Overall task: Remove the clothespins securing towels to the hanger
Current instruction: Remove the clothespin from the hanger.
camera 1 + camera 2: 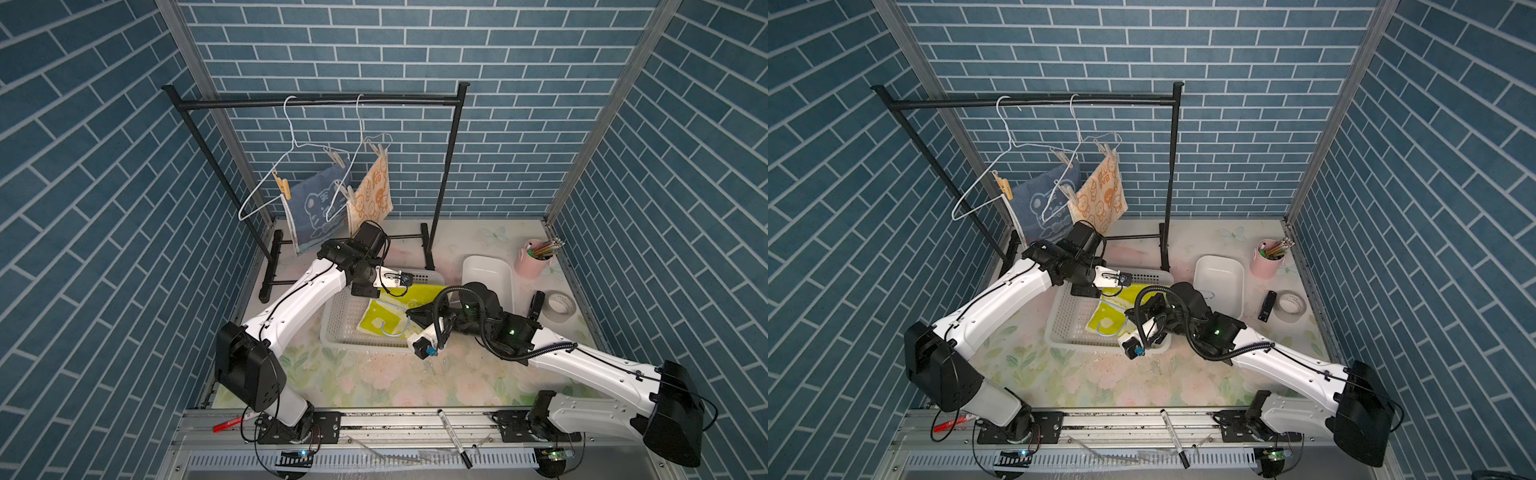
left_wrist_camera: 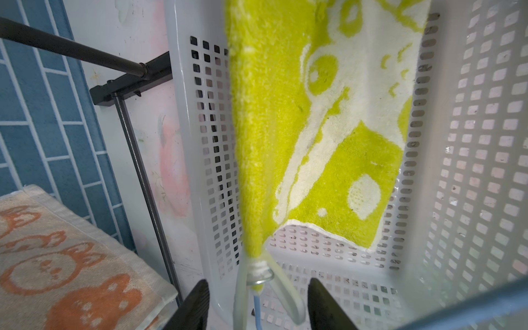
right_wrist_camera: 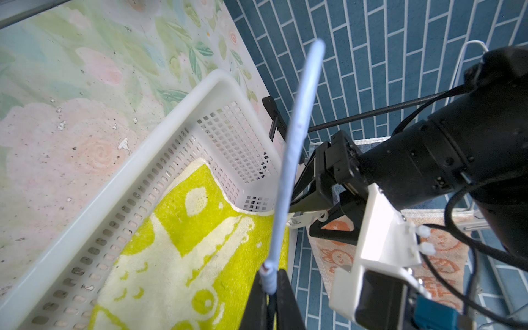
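Bottom centre, the left gripper's [image 2: 258, 310] jaws stood apart astride one clothespin [image 2: 258, 273]. Its long axis ran up the frame, prongs toward the lens, its nose biting the yellow-green towel [image 2: 314, 128] in a basket [image 2: 471, 143]. The right gripper [image 3: 270, 300] was clamped on a blue hanger [image 3: 297, 137]. Upper centre in a top view, one tan clothespin [image 1: 282, 185] and three pale clothespins [image 1: 336, 159] pinned a blue towel [image 1: 316, 203] and an orange towel [image 1: 372, 195].
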Available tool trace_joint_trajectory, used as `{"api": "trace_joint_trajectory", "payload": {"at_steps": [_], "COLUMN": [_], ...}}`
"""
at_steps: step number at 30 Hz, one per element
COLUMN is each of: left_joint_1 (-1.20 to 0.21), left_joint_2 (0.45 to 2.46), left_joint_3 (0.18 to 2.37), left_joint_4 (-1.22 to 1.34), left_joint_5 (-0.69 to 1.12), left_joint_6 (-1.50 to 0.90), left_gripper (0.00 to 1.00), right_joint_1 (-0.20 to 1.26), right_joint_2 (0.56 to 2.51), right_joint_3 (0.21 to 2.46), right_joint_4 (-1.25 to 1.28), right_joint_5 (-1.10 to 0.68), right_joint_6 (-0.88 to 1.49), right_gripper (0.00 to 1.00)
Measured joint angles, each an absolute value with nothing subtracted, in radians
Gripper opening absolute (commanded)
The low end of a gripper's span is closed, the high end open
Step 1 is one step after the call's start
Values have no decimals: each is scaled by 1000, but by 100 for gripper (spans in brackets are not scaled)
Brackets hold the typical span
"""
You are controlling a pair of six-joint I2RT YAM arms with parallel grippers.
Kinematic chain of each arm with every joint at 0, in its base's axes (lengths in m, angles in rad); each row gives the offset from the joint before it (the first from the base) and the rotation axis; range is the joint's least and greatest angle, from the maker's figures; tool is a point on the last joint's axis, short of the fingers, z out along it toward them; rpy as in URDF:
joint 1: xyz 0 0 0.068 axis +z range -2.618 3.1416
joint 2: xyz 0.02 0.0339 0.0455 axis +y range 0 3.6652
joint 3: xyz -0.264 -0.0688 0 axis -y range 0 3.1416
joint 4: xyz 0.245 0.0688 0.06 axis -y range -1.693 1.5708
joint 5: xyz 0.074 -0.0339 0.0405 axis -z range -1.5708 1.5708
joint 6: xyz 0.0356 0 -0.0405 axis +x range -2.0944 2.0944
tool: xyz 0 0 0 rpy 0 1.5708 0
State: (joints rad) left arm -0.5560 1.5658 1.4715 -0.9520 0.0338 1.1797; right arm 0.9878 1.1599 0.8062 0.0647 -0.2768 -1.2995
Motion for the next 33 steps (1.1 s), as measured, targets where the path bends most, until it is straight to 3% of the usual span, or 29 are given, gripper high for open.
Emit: {"api": "trace_joint_trajectory", "payload": {"at_steps": [33], "left_joint_1": [-575], "left_joint_2": [1569], "left_joint_3": [1472], "left_joint_4": [-952], "left_joint_5": [2], "left_joint_6": [1180], "left_gripper": [9], "right_joint_1": [988], "right_joint_2": [1185], "right_joint_3": [806], "right_joint_4": [78], "right_joint_5": [-268], "right_joint_6": [-1234], "right_gripper": [0]}}
